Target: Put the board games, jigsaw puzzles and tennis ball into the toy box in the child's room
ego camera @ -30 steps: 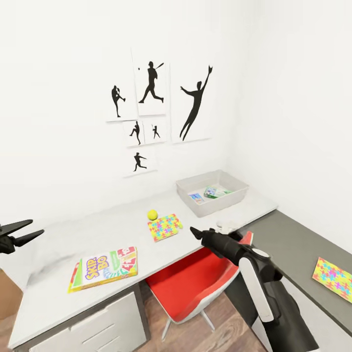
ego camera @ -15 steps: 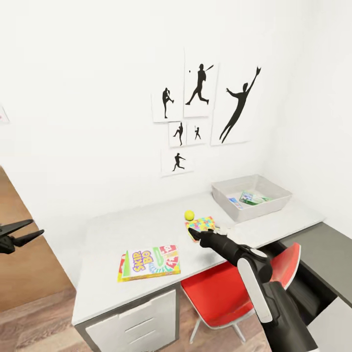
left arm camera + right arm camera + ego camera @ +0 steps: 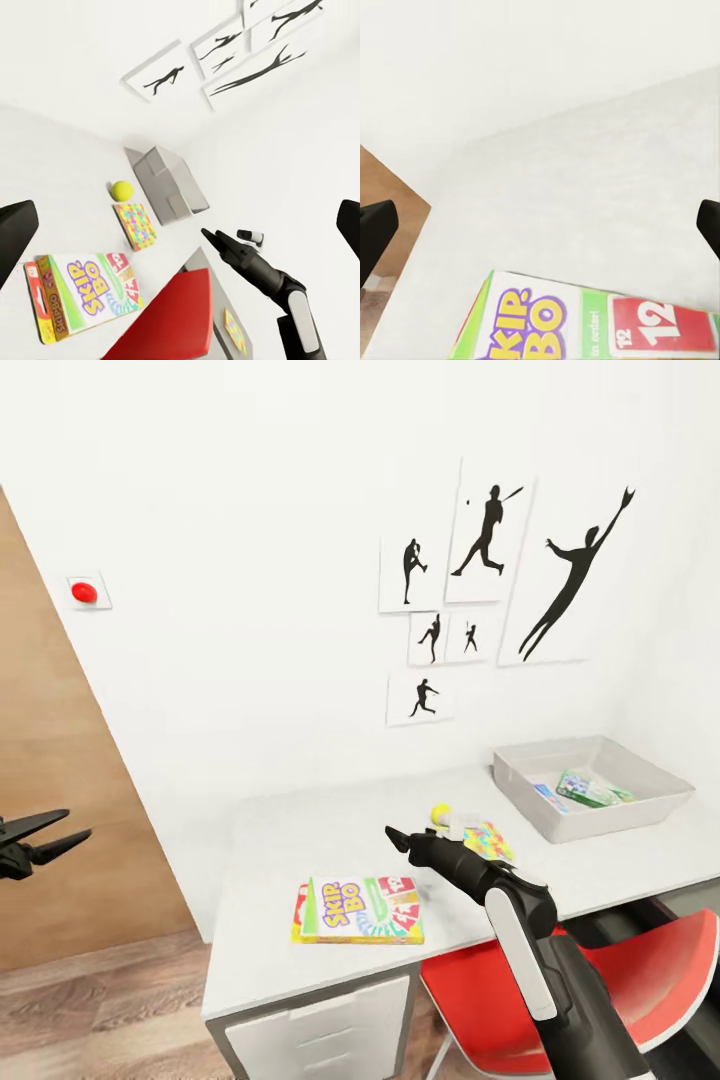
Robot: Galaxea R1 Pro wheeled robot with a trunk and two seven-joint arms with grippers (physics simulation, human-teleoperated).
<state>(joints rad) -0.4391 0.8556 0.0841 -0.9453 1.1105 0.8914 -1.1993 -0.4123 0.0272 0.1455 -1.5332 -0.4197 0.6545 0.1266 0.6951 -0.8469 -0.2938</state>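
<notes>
Toy box (image 3: pixel 640 815) sat at bench (image 3: pixel 300 830) far end, two small items inside | Skip-Bo game (image 3: pixel 360 910), puzzle sheet (image 3: pixel 485 840), tennis ball (image 3: pixel 440 815) lay outside | right tool (image 3: pixel 397 837) empty, spread; left tool (image 3: pixel 70 830) spread.

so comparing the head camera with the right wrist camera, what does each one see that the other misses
Head view alone: the shallow grey toy box with printed items inside, the small yellow-green tennis ball, the multicolour jigsaw puzzle sheet, the red chair, black baseball-silhouette prints, and both grippers, left and right. Right wrist view alone: the large 12 on the box's red panel. Shared: the colourful flat Skip-Bo board game box on the light grey desk top.
</notes>
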